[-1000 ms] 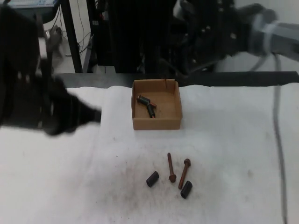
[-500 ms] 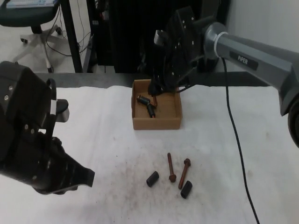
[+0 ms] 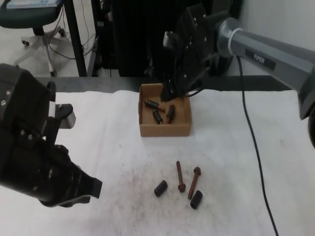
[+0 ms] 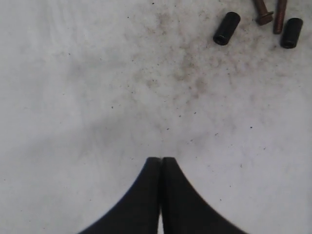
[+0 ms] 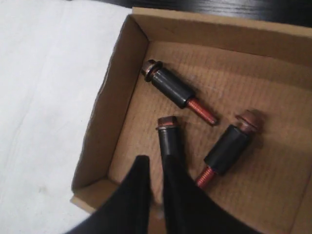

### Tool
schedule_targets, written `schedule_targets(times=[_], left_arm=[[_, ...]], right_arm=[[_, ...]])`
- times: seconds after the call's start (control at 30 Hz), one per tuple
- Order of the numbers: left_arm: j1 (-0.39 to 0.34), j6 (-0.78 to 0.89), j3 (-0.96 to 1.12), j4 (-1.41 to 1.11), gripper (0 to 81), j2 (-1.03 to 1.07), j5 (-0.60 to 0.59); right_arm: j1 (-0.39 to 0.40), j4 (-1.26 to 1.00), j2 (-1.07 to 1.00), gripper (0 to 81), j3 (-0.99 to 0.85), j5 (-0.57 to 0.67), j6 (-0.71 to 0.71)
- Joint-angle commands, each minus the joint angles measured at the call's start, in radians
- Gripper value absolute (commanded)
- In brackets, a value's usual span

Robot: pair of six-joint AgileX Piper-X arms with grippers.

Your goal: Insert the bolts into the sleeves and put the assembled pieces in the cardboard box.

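The left gripper (image 4: 161, 163) hangs over the white surface (image 3: 98, 147), its fingers pressed together with nothing between them. Well to its right, two loose sleeves (image 3: 160, 188) and two bolts (image 3: 180, 176) lie close together, unassembled. Beyond them the cardboard box (image 3: 165, 131) holds three assembled pieces (image 5: 171, 89). The right gripper (image 5: 155, 163) hangs above the box, its fingers parted by a narrow gap and empty.

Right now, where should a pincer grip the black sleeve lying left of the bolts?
Probably across its middle, from straight above: the sleeve lies flat on the white cloth, both long sides free, and the nearest bolt lies apart from it.
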State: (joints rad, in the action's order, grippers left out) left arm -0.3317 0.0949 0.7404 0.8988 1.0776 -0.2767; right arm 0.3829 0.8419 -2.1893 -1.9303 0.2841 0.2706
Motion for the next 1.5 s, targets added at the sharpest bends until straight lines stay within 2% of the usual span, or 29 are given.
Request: schedule_targets(times=[0.0,0.13,0.27,0.43,0.63,0.77,0.93,1.03,1.1,1.27,1.47], left_arm=[[0.000,-0.074,0.004,0.002,0.0,-0.058,-0.020],[-0.002,-0.103,0.033,-0.036,0.1,-0.070,-0.025],[-0.041,-0.013,0.058,-0.149,0.1,-0.063,-0.006],[-0.163,0.022,0.061,-0.287,0.1,-0.013,0.040],[-0.307,0.018,0.119,-0.372,0.1,0.177,0.084],[-0.384,0.018,0.260,-0.361,0.1,0.377,0.084],[-0.491,-0.038,0.519,-0.249,0.1,0.613,0.118],[-0.539,-0.095,0.690,-0.096,0.1,0.758,0.265],[-0.551,-0.116,0.773,-0.019,0.1,0.843,0.320],[-0.552,-0.110,0.899,0.057,0.1,0.968,0.321],[-0.552,-0.110,0.920,-0.029,0.0,1.001,0.321]], right_arm=[[-0.013,0.013,0.049,0.6,-0.011,0.006,0.009],[-0.046,0.087,0.172,0.6,0.019,0.002,-0.036],[-0.084,0.162,0.370,0.6,0.137,-0.001,-0.108],[-0.143,0.146,0.693,0.6,0.389,-0.002,-0.115],[-0.197,0.151,1.117,0.6,0.694,-0.002,-0.106],[-0.198,0.206,1.379,0.6,0.833,-0.002,-0.103],[-0.198,0.270,1.619,0.6,0.968,-0.135,-0.042],[-0.198,0.310,1.697,0.6,1.009,-0.174,-0.027],[-0.198,0.354,1.730,0.6,1.019,-0.174,-0.023],[-0.198,0.411,1.744,0.6,1.019,-0.174,-0.023],[-0.198,0.410,1.744,0.6,1.019,-0.174,-0.039]])
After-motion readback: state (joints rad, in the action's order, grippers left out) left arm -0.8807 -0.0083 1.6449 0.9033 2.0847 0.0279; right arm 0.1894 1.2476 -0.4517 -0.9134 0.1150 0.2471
